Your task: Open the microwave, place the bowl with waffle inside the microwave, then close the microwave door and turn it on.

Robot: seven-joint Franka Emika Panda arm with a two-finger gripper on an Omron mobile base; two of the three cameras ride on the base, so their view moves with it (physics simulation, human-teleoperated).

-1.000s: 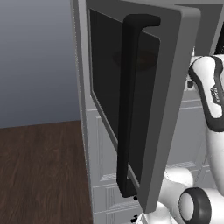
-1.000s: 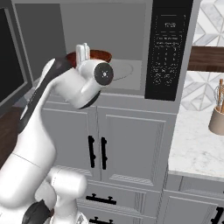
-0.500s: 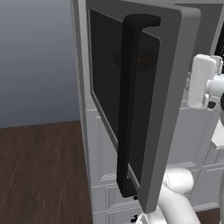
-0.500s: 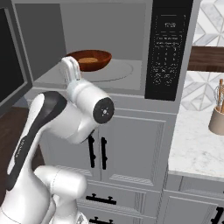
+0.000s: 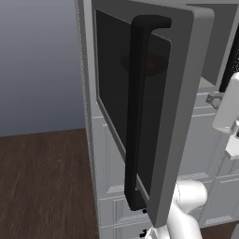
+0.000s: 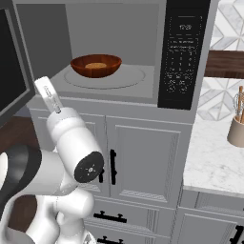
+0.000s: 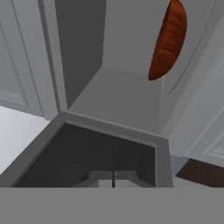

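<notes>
In the upper left of the right base view, the bowl with waffle [image 6: 96, 65] — a shallow, round, glossy brown wooden-looking dish with a pale orange waffle inside — sat on the flat grey turntable disc within the boxy grey microwave [image 6: 114, 28], beside its tall black dotted control strip [image 6: 183, 52]. The microwave door [image 5: 182, 116], a thick matte grey frame around smooth dark glass with a long rounded black bar handle [image 5: 137, 112], stood swung wide open across the middle of the left base view. The tool [image 7: 113, 178], low in the hand view against the door's dark glass, had its two small finger tips pressed together and held nothing — white panelled cabinet doors [image 6: 143, 162] lay at the edges, and a strip of dark wood floor at the lower right.
</notes>
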